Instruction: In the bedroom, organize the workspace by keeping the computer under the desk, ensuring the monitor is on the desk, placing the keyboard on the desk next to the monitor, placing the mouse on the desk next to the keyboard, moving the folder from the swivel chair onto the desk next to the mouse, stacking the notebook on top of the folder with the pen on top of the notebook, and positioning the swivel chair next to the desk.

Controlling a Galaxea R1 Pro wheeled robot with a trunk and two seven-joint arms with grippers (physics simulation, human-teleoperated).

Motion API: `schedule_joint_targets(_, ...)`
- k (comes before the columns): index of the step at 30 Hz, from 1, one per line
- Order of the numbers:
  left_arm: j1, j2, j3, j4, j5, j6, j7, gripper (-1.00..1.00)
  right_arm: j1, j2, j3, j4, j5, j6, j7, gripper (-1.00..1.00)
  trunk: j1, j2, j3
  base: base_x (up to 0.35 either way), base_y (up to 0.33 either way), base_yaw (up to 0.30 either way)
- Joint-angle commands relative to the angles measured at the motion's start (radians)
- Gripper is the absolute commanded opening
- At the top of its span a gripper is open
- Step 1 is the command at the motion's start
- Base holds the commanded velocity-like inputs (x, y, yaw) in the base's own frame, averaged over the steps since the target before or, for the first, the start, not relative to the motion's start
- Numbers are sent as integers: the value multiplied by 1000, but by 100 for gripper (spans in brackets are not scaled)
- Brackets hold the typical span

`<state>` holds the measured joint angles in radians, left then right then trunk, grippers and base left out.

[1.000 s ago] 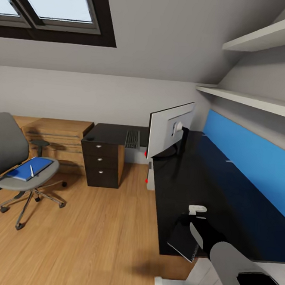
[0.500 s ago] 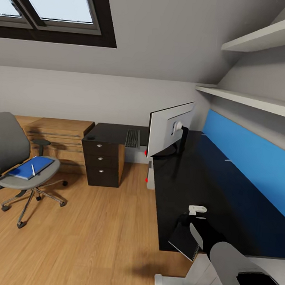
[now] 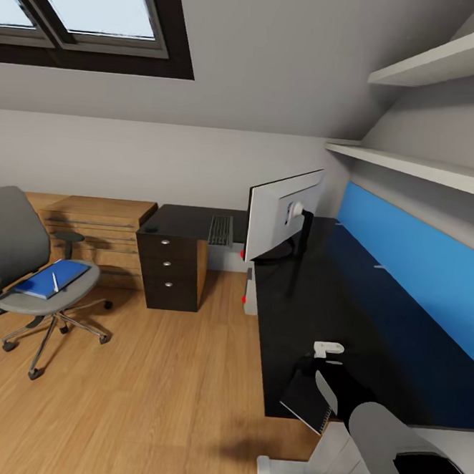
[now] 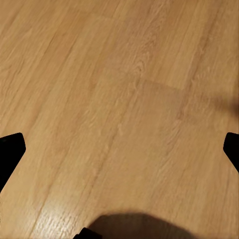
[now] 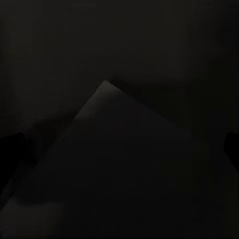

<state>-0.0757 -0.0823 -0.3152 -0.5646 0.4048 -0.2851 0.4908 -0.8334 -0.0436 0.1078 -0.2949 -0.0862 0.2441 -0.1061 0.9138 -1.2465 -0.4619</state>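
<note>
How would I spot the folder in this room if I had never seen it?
Look to the grey upholstered swivel chair standing on the wooden floor, apart from the glossy black desk. On its round seat lies a flat bright-blue rectangular folder with a thin white pen on top. The much larger blue wall panel hangs upright behind the desk.

One monitor (image 3: 282,216), one keyboard (image 3: 220,230), one swivel chair (image 3: 19,261), one folder (image 3: 50,279), one pen (image 3: 54,281), one notebook (image 3: 307,400).

It was an attic home office: a skylight (image 3: 77,7) sat in the sloped ceiling, above a wood floor (image 3: 158,395), black bench (image 3: 346,304), monitor (image 3: 283,214), swivel chair (image 3: 26,262) and wall shelves (image 3: 416,166).
</note>
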Motion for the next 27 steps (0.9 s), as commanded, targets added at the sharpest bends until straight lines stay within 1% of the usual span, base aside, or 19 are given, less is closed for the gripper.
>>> schedule_joint_targets(1, -1, 1, -8, 0, 11, -6, 6, 100, 0, -1, 10, 10, -7, 11, -4, 100, 0, 0, -1, -86, 0, 0)
schedule_joint_targets(27, -1, 3, -8, 0, 11, -5, 6, 100, 0, -2, 10, 6, -7, 8, -4, 100, 0, 0, -1, -10, 0, 0)
